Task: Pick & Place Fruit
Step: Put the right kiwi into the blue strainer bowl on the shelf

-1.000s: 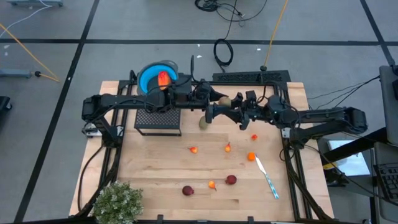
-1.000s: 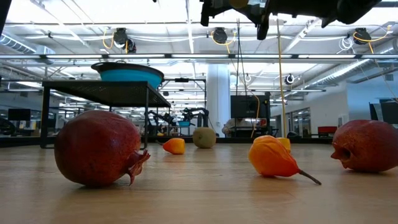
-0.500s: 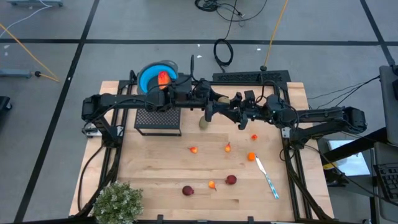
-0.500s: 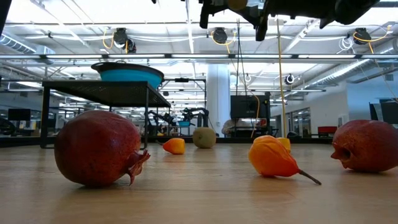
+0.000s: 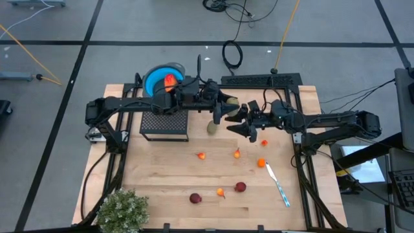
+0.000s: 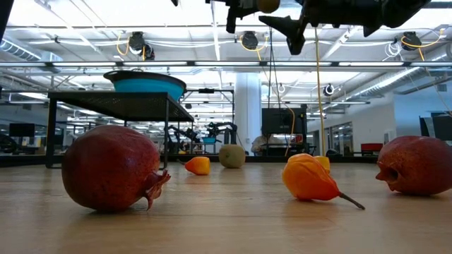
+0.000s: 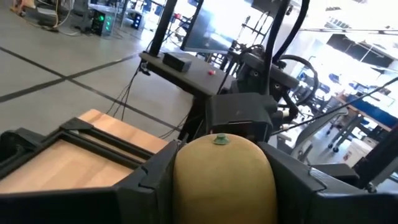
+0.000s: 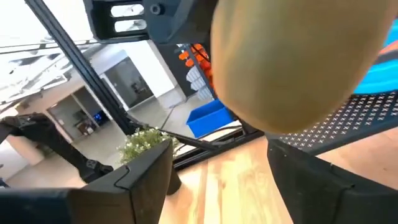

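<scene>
An olive-brown oval fruit hangs high above the table's middle, and my left gripper, reaching in level from the left, is shut on it. My right gripper stands open just right of it, its fingers below and apart from the fruit. A second olive oval lies on the table. A red-orange oblong sits in the blue bowl on a black mesh stand. Two dark red balls rest near the table's near edge. My left gripper pinches the olive-brown oval by its two opposite sides between its two fingers. The fingers come level from the table's left. The fruit is lifted clear of the table, with its small green stem nub facing the gripper.
Small orange bits are scattered over the middle of the table. A slim white and blue utensil lies at the right. A bushy green plant stands at the near left corner.
My right gripper has opened, let go of the olive-brown fruit and tipped its fingers down and toward the table's near edge, away from it. The fruit has stayed in place in my left gripper.
</scene>
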Robot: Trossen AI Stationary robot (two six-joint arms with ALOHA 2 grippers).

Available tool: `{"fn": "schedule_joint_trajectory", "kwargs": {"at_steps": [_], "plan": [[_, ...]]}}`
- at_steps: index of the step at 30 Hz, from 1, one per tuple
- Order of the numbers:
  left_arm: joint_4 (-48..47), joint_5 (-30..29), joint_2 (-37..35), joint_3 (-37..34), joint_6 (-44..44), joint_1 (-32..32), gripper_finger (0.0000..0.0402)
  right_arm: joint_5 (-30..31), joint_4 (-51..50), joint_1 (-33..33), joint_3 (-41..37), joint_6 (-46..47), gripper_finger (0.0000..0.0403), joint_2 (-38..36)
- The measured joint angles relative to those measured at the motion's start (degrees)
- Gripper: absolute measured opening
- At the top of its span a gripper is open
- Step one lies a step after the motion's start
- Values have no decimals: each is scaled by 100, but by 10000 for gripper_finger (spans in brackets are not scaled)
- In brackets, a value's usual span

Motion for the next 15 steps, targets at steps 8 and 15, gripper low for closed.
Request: {"fn": "schedule_joint_trajectory", "kwargs": {"at_steps": [8,15], "plan": [[-342,-16,-257,0,-29,363,185,6,-495,-3,-1,-296,260,-8],[-1858,-818,-903,0,-180,718,185,22,-935,-163,-5,-715,218,-101]]}}
